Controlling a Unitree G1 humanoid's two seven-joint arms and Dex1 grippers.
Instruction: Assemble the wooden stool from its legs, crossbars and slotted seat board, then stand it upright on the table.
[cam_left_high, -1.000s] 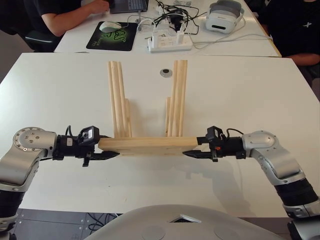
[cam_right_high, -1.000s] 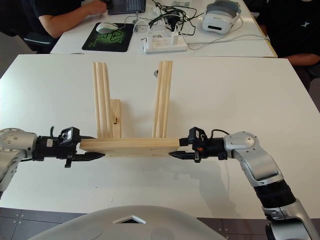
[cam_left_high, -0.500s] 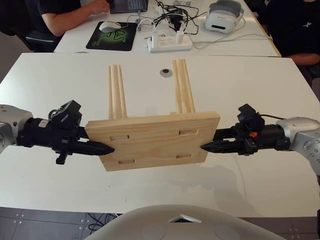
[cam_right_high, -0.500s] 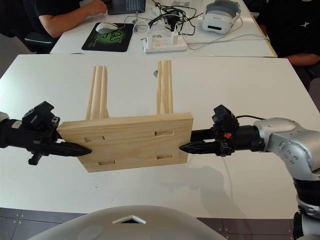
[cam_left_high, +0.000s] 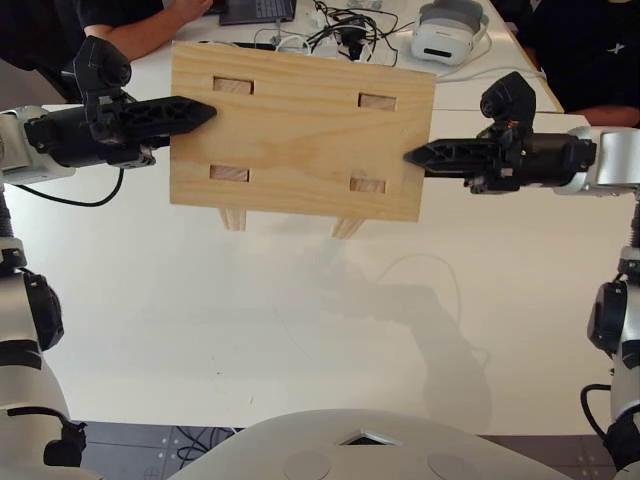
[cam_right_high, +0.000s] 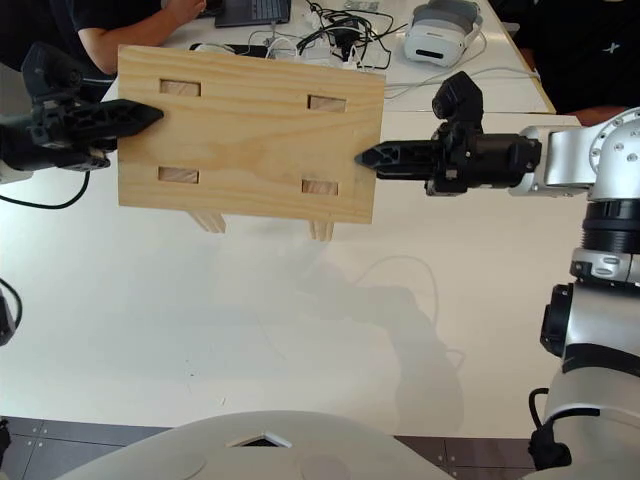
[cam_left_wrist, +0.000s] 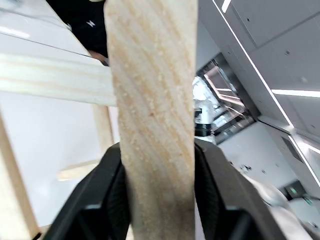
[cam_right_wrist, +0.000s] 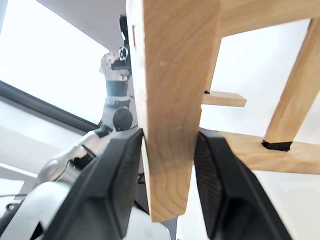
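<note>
Wooden stool (cam_left_high: 300, 130) now raised, apparently off table (cam_left_high: 300, 330); left hand (cam_left_high: 207, 108), right hand (cam_left_high: 410, 155) — both clamp it.

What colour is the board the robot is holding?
The seat board is pale yellowish wood, clearest in the left eye view.

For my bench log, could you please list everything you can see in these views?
stool: one, pale wood, held up over the near table, seat facing the camera, two leg ends showing below.
near table: one, white, under the stool.
far table: one, white, behind.
headset: one, white, on the far table.
cables: a tangle, black and white, beside the headset.
laptop: one, dark, on the far table.
left gripper: one, black, shut on the stool's left edge.
right gripper: one, black, shut on its right edge.
</note>
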